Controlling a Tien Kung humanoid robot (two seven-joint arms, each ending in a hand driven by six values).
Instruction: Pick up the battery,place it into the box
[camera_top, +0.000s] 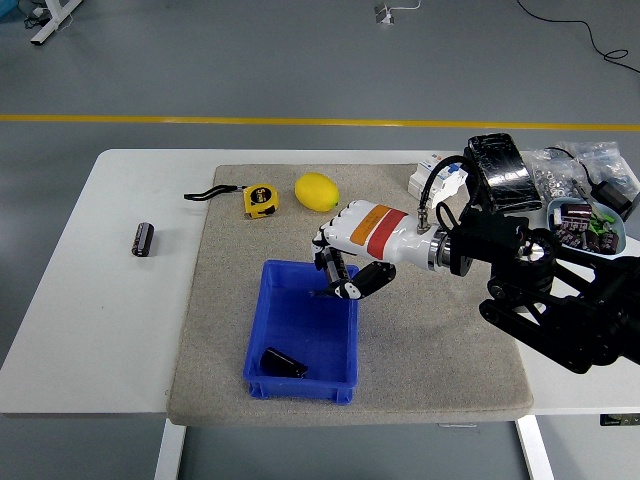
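Over the upper right corner of the blue box, the right hand hangs with its fingers curled downward around something small and dark; whether that is a battery cannot be told for sure, though the closed, pinching curl suggests a held object. One dark cylinder already lies inside the box at about 7 o'clock of its floor. Another battery sits alone on the bare white tabletop, well apart from the box at its 10 o'clock. The left hand is not visible.

If the hand does carry a battery, the step is the release. Judging from the pose, the fingertips sit close to the box's right wall, so the hand would do better shifted a little toward 9 o'clock, nearer the middle of the box, before opening. Lowering closer to the floor should keep the cylinder from bouncing or rolling out. Opening the fingers gradually would help too.

At 12 o'clock of the box, the lemon and tape measure lie on the mat, clear of the path.
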